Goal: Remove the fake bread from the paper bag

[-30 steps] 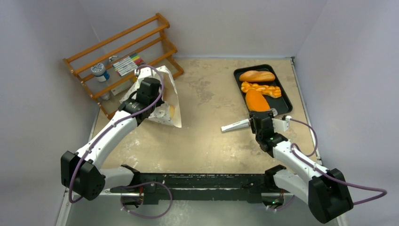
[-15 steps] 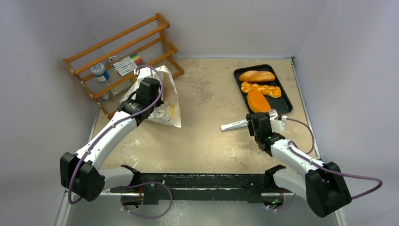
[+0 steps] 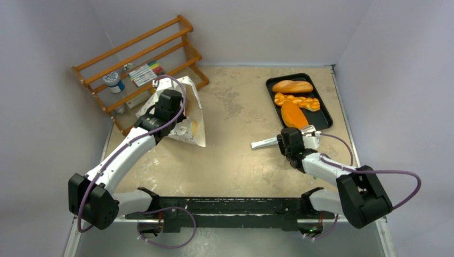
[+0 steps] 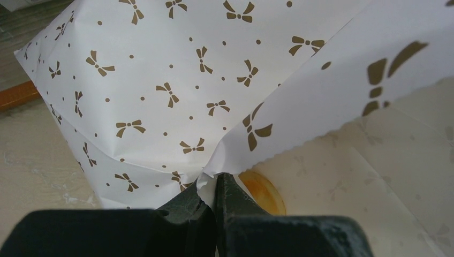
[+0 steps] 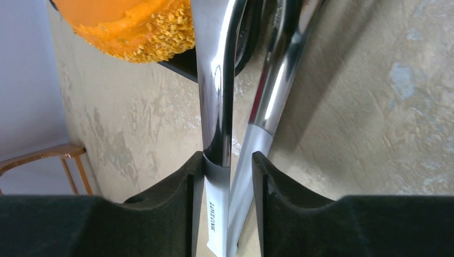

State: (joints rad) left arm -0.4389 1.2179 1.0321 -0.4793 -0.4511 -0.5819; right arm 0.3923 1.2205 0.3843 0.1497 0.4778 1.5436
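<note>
left wrist cam, closest in: my left gripper (image 4: 215,184) is pinched tight on a fold of the paper bag (image 4: 160,80) at its mouth edge, paper squeezed btw the tips. just past the fingertips, a bit right, a round golden-brown bit of the fake bread (image 4: 262,190) sits on the peach lining inside the bag. top cam gives that only as a small orange spot.

right wrist cam: right gripper (image 5: 227,166) is part closed round the tongs (image 5: 214,80), both steel arms btw the pads, still closing on them, not holding them yet. beyond the tips the arms reach a corner of the black tray (image 5: 179,63), near a seeded orange loaf (image 5: 134,27).

only top cam shows the far stuff: a braided loaf (image 3: 297,100) and a long roll (image 3: 292,86) further back on the tray, wooden rack (image 3: 139,53) behind the bag, grippers well apart.
</note>
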